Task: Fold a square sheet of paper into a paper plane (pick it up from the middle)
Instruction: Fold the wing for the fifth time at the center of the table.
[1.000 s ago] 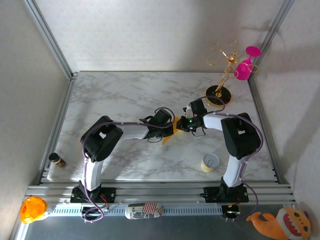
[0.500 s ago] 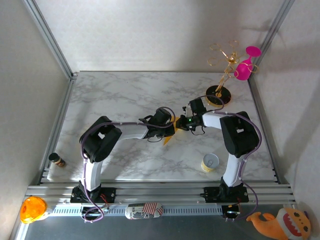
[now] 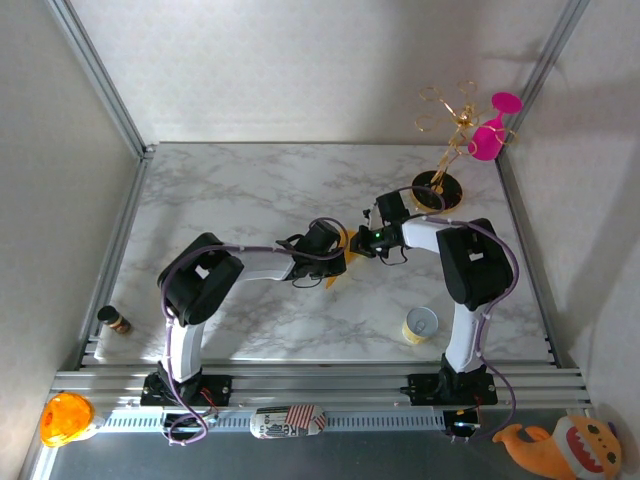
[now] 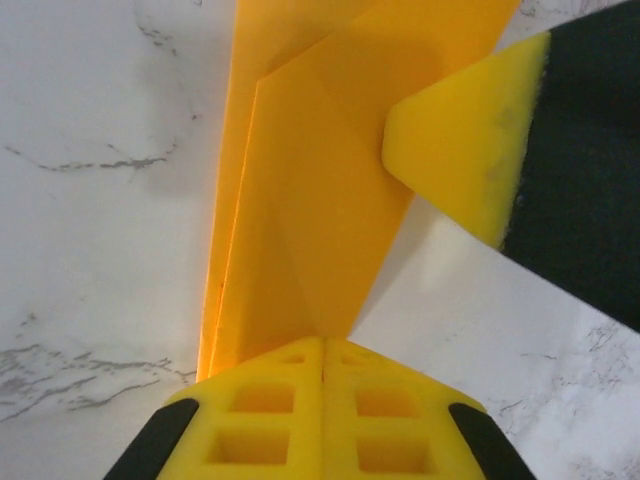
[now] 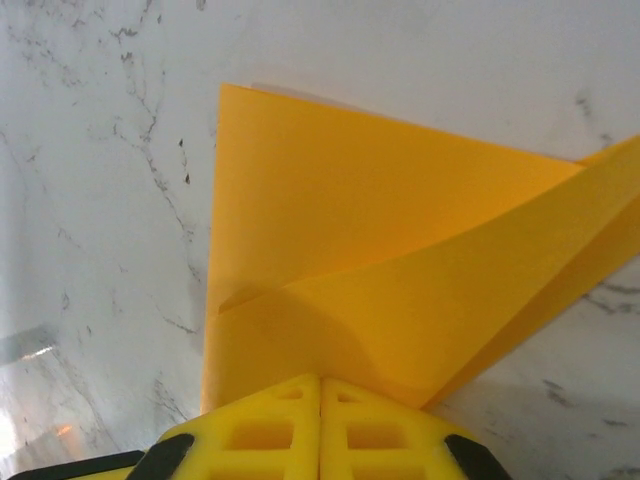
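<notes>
Marble table (image 3: 230, 190): left gripper (image 4: 322, 350), right gripper (image 5: 320, 385) reach inward nose-to-nose, both clamping paper (image 4: 310, 200).

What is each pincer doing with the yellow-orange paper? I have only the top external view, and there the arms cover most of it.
Observer: In the left wrist view, the left pincer is shut on the folded paper.
Operator: And the right one?
Observer: In the right wrist view, the right pincer is also shut on it, at an edge where an upper flap curls over a flatter layer.
Operator: How far is the folding?
Observer: The left wrist view shows overlapping layers with slanted creases, and they narrow to a point at the left pincer. It is not yet a narrow dart.
</notes>
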